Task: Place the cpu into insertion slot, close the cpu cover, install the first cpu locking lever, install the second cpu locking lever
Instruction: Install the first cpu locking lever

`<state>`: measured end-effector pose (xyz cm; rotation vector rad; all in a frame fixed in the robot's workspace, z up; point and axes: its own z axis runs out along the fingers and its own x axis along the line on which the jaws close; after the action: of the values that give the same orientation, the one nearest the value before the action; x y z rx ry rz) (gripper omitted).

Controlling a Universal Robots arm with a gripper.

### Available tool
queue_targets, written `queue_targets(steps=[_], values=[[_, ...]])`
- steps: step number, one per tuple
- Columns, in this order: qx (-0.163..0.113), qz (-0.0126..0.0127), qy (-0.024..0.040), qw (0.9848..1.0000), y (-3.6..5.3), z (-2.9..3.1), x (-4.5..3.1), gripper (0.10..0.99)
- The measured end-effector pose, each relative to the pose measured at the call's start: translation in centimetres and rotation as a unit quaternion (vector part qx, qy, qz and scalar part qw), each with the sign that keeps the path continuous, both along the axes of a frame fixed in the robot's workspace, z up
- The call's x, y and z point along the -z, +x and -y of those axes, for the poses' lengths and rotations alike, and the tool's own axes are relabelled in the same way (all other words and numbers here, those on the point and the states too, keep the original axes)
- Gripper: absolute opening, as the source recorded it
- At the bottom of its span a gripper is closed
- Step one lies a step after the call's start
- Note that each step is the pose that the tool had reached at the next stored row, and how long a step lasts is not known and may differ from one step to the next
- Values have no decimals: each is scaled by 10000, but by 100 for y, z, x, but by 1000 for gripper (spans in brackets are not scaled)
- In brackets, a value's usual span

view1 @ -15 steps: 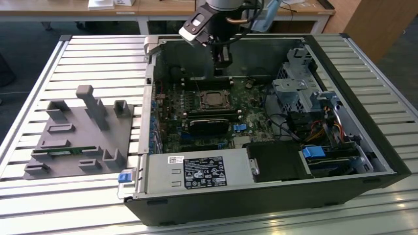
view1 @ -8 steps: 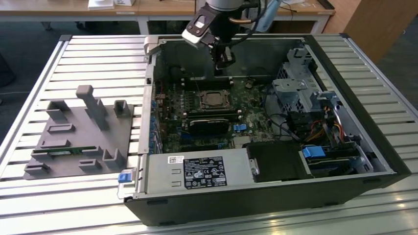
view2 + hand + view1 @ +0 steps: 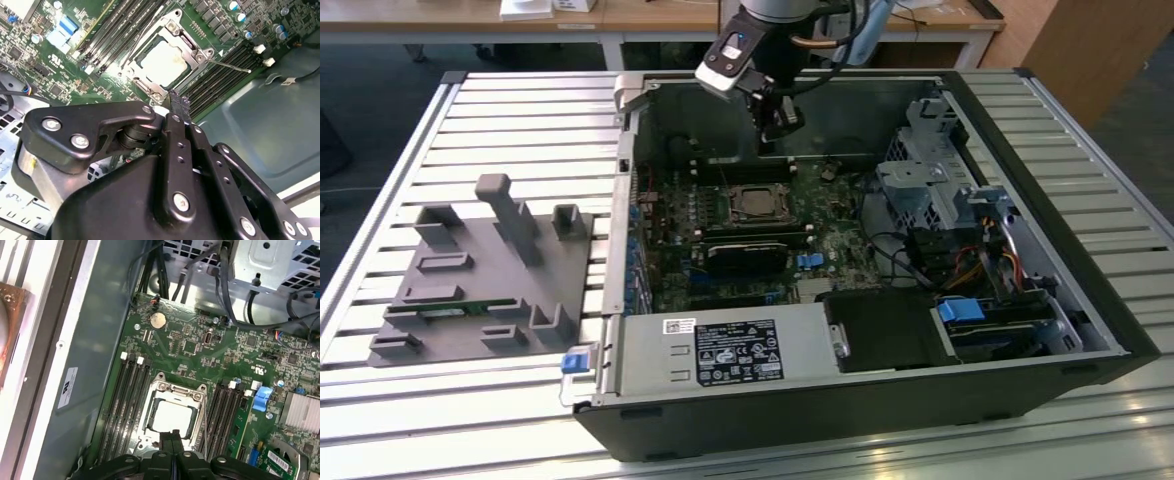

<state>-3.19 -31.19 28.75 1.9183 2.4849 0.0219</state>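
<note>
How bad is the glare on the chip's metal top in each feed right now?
In both wrist views the square silvery-grey cpu looks pale and washed out by reflected light. In the exterior view it shows darker, with no bright glare, shaded inside the dark grey computer case.

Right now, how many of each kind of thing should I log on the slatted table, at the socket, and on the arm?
computer case: 1
grey fixture block: 1
cpu: 1
cpu cover: 1
tool: 1
Total: 5
</note>
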Motion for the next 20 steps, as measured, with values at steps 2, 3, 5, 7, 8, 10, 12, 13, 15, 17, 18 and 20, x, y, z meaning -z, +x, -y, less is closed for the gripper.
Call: queue_targets(steps=[2, 3, 5, 7, 8, 10, 12, 13, 15, 17, 18, 20], values=[[-54, 0, 0, 10000, 0, 0, 0, 106], [-86, 0, 0, 10000, 0, 0, 0, 106], [-139, 0, 0, 9999, 0, 0, 0, 106], [-195, 0, 0, 9998, 0, 0, 0, 106], [-226, 0, 0, 9997, 0, 0, 0, 106], [-292, 0, 0, 9996, 0, 0, 0, 106], [-377, 0, 0, 9993, 0, 0, 0, 106], [-420, 0, 0, 9991, 0, 0, 0, 106], [-502, 0, 0, 9987, 0, 0, 1, 106], [-586, 0, 0, 9983, 0, 0, 1, 106], [-628, 0, 1, 9980, 0, 0, 1, 106], [-700, 0, 1, 9975, 0, 0, 1, 106]])
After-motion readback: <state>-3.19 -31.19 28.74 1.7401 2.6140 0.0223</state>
